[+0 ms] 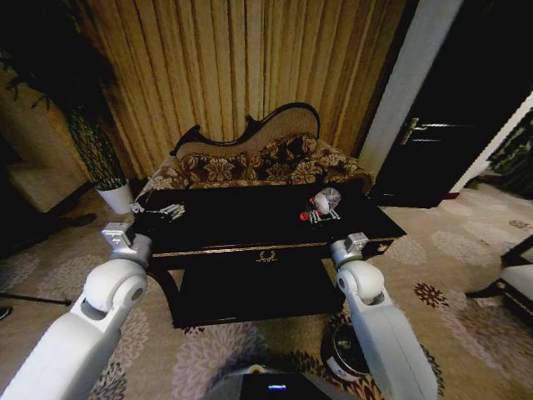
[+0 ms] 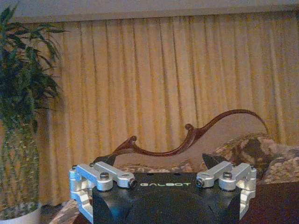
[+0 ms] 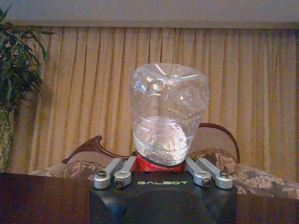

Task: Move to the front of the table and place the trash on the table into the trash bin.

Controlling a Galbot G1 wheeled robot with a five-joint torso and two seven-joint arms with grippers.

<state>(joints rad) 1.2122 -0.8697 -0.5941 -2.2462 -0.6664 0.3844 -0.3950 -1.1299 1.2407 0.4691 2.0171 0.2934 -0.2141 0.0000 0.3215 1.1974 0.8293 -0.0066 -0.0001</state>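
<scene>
You hold the right gripper (image 1: 351,243) low at the desk (image 1: 250,218) edge, closed on the plastic bottle (image 3: 168,114); the left gripper (image 2: 161,163) waits open.

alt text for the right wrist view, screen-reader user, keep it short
A crumpled clear plastic bottle with a red label is held in the right gripper, between its fingers. Behind it are the dark table, a floral sofa and tan curtains.
</scene>
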